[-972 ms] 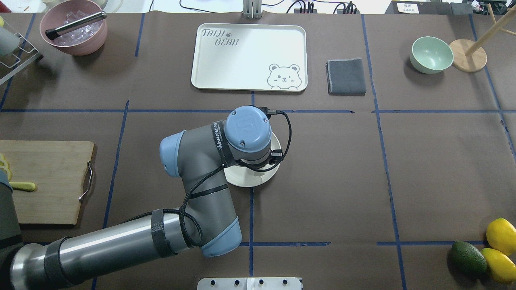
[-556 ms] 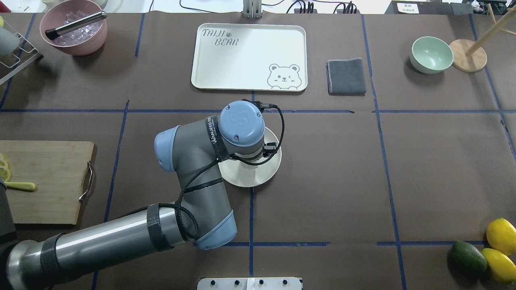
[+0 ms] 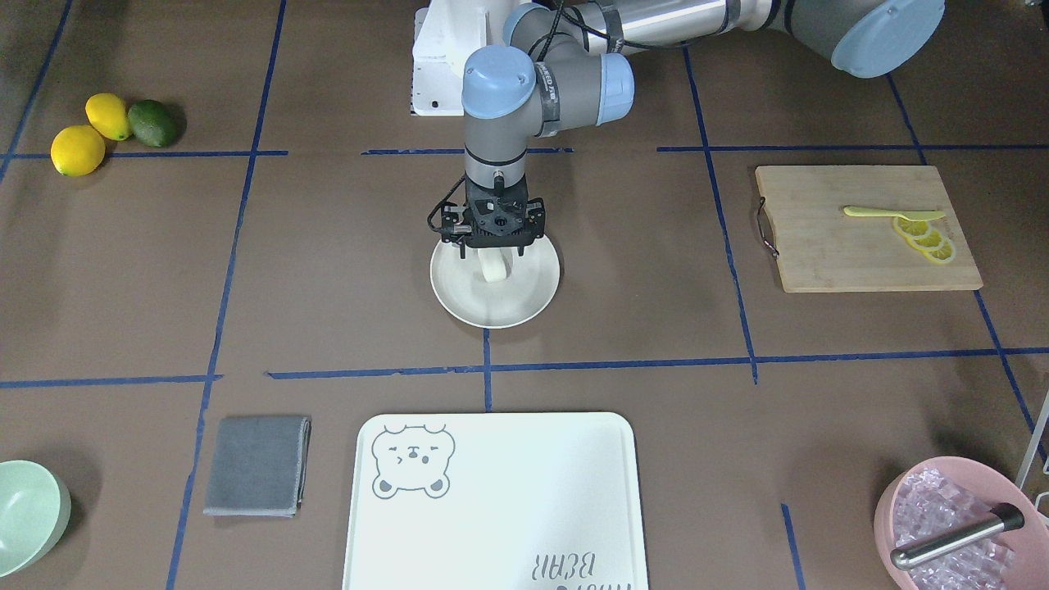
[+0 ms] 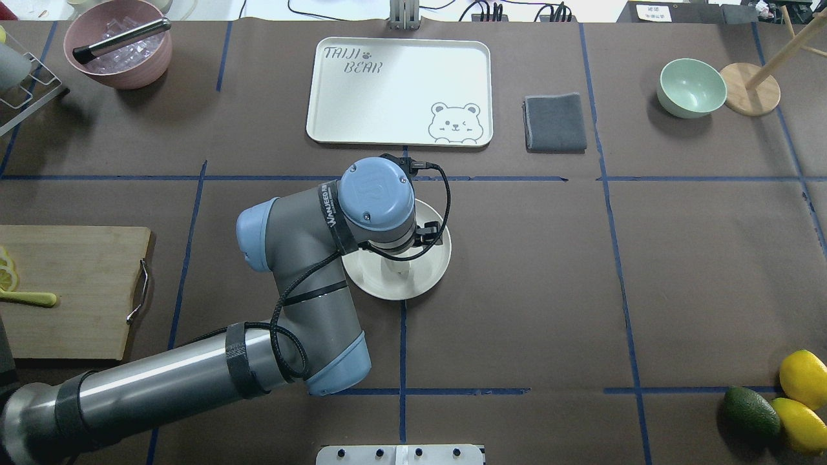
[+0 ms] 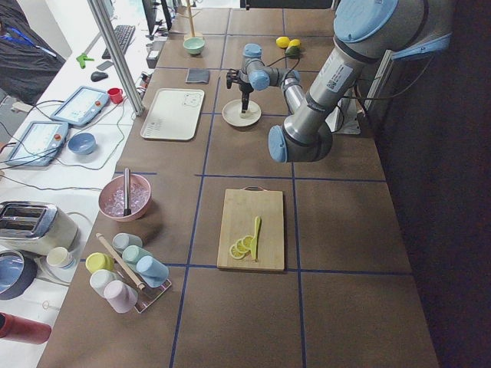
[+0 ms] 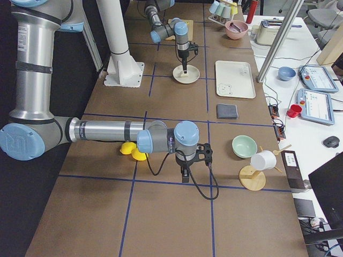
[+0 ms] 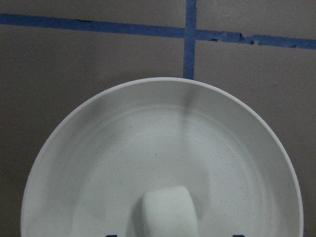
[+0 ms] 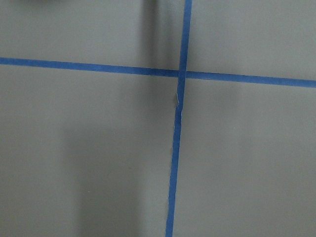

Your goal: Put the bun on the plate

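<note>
My left gripper hangs spread just above the bun, which lies on the plate near its middle. I cannot tell the right gripper's state. If a finger clips the soft bun as I lift, it could roll off the low rim.
</note>
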Robot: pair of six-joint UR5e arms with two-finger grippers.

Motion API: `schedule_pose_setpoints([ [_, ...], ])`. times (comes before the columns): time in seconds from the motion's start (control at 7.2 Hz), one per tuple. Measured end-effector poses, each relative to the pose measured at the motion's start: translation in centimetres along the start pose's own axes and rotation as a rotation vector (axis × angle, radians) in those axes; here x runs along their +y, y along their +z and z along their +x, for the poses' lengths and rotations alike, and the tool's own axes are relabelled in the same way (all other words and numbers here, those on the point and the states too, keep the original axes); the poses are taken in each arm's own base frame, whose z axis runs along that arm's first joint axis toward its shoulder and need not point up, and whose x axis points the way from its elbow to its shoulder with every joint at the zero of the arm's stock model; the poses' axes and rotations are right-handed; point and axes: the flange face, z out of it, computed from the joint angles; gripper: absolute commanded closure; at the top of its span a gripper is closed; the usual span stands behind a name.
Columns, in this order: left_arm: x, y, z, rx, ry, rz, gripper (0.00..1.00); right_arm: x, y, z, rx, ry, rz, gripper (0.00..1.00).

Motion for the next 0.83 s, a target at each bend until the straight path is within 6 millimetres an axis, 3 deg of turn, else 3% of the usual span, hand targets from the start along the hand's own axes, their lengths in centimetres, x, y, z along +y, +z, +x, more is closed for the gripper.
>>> schedule_pose_setpoints([
  [0.14, -1.9, -1.8, -3.4, 0.001, 0.047, -0.029, 0.00, 0.0, 0.0, 0.0, 0.000, 0.000, 0.000, 0.00],
  [0.28, -4.1, -4.0, -10.0, 0.011, 0.120, -0.066, 0.00, 0.0, 0.0, 0.0, 0.000, -0.001, 0.001, 0.00],
  [0.56, -8.6, -8.8, -26.0, 0.025, 0.277, -0.111, 0.00, 0.0, 0.0, 0.0, -0.001, -0.002, 0.002, 0.00],
  [0.83, -11.2, -12.6, -44.5, -0.020, 0.370, -0.120, 0.00, 0.0, 0.0, 0.0, -0.002, -0.002, 0.002, 0.00],
])
